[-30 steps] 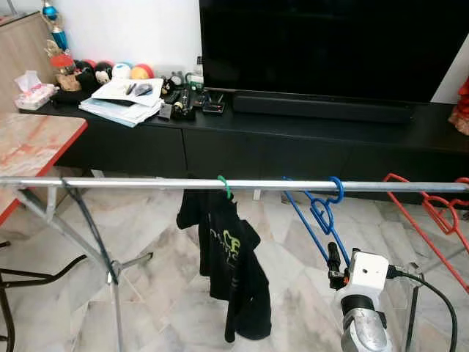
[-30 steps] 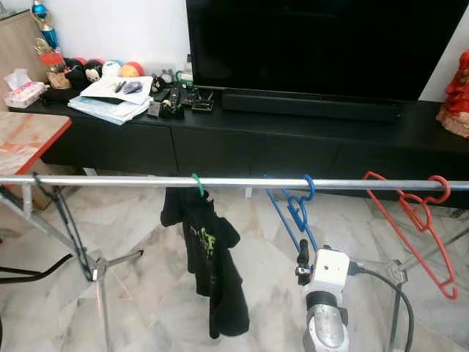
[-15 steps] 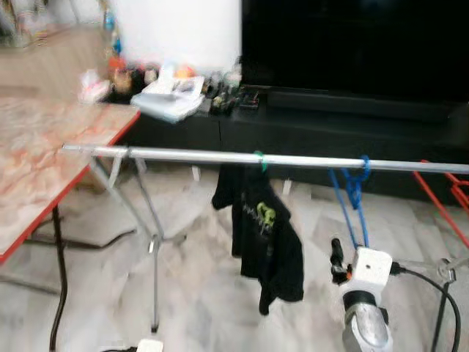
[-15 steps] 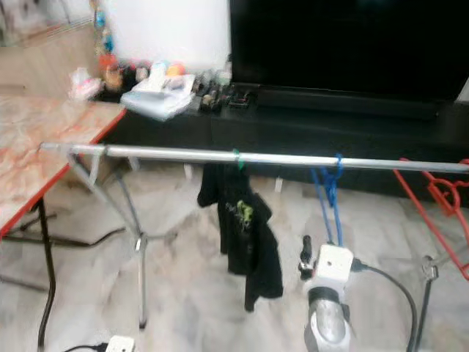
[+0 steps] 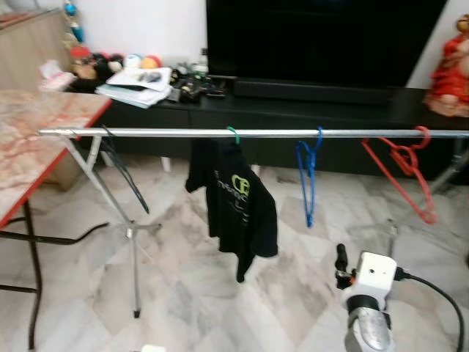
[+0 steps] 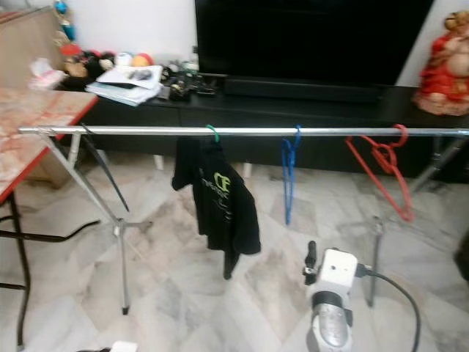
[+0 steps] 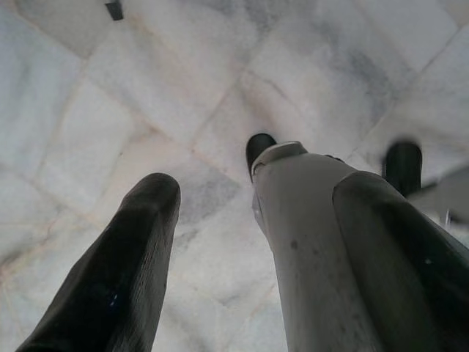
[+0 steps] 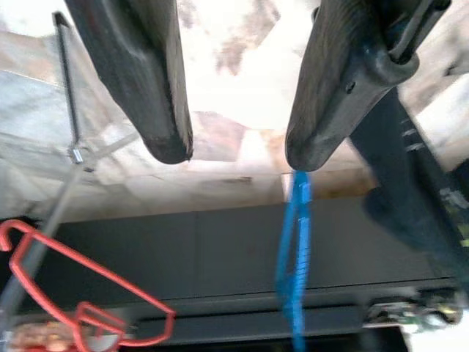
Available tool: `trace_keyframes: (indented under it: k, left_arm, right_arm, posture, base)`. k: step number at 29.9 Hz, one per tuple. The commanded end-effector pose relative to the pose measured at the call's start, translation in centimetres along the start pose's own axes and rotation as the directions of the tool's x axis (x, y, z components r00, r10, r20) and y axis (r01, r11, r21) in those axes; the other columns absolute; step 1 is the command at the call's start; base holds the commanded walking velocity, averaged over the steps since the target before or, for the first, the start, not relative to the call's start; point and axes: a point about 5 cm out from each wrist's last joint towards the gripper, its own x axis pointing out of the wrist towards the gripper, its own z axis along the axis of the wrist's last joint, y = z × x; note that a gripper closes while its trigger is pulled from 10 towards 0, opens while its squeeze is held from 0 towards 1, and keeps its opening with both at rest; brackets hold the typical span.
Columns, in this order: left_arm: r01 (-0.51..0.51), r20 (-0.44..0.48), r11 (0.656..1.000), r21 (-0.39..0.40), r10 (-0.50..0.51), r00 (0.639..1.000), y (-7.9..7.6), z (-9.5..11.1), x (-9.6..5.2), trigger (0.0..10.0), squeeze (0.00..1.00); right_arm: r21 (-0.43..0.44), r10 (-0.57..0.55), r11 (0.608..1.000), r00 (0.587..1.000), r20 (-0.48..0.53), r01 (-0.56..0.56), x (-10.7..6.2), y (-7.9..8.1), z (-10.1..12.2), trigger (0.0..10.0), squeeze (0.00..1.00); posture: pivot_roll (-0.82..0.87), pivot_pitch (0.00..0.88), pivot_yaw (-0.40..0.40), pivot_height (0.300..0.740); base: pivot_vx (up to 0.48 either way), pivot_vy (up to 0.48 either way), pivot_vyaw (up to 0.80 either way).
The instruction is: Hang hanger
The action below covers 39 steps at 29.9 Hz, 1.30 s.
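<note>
A blue hanger [image 5: 307,176] hangs free on the silver rail [image 5: 146,133] of a drying rack, turned edge-on. On its left, a green hanger carries a black T-shirt [image 5: 234,202]. To its right hangs a red hanger [image 5: 400,169]. My right gripper [image 5: 341,258] is low and well in front of the rail, below the blue hanger. In the right wrist view its fingers [image 8: 157,95] stand open with nothing between them, and the blue hanger [image 8: 293,257] lies beyond the tips. My left gripper [image 7: 260,191] hangs open over the marble floor.
The rack's legs [image 5: 132,242] stand on the marble floor at left. A red-edged table [image 5: 29,139] is at far left. A black TV console [image 5: 293,110] with papers and a TV runs behind the rail. A red figurine [image 5: 448,73] sits at right.
The whole view has pulled back from the rack and swung about. The right gripper now sits farther from the blue hanger, which hangs edge-on.
</note>
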Motion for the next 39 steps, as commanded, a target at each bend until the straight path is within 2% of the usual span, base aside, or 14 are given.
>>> trace_keyframes:
  k: [1, 12, 36, 39]
  left_arm:
    - [0.016, -0.017, 1.000, 0.001, -0.016, 1.000, -0.56, -0.37, -0.04, 10.0, 0.00]
    - [0.009, -0.022, 1.000, 0.009, -0.009, 1.000, -0.27, -0.54, -0.08, 10.0, 0.00]
    - [-0.004, -0.019, 0.999, 0.038, 0.005, 1.000, 0.10, -0.72, -0.16, 10.0, 0.00]
    - [-0.014, -0.026, 0.999, 0.052, 0.015, 1.000, 0.28, -0.89, -0.20, 10.0, 0.00]
  right_arm:
    - [0.000, -0.009, 1.000, 1.000, -0.010, 0.009, -0.01, -0.23, -0.11, 10.0, 0.00]
    - [0.002, -0.014, 1.000, 0.999, -0.032, 0.014, 0.00, -0.26, -0.40, 10.0, 0.00]
    - [0.012, -0.008, 1.000, 0.999, -0.047, 0.008, 0.16, 0.03, -0.58, 10.0, 0.00]
    - [0.009, -0.007, 1.000, 0.999, -0.044, 0.007, 0.24, -0.02, -0.50, 10.0, 0.00]
  posture:
    - [0.02, 0.070, 0.015, 0.740]
    - [0.02, 0.071, 0.017, 0.740]
    - [0.01, 0.048, 0.021, 0.740]
    - [0.01, 0.050, 0.019, 0.740]
  base:
    - [-0.270, 0.000, 0.00]
    - [-0.172, 0.000, -0.04]
    - [0.000, 0.000, -0.78]
    - [0.000, -0.419, -0.80]
